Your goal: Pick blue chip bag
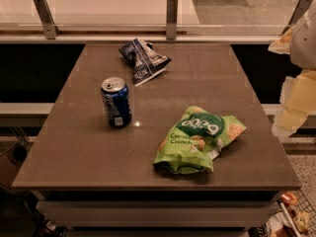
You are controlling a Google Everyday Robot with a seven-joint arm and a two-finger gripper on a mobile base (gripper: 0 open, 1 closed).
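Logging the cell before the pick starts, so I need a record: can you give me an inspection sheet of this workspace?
Surface: brown table, flat and glossy, with a small glint beside the can.
Job's things: blue chip bag, crumpled, lying at the far middle of the table, nothing touching it.
Clutter: blue soda can upright left of centre; green snack bag lying front right; both apart from the chip bag.
Grippers: gripper at the right edge of the view, off the table's right side, well away from the chip bag.
Cables: nothing seen.
Surroundings: railing with metal posts behind the table; speckled floor at the right.
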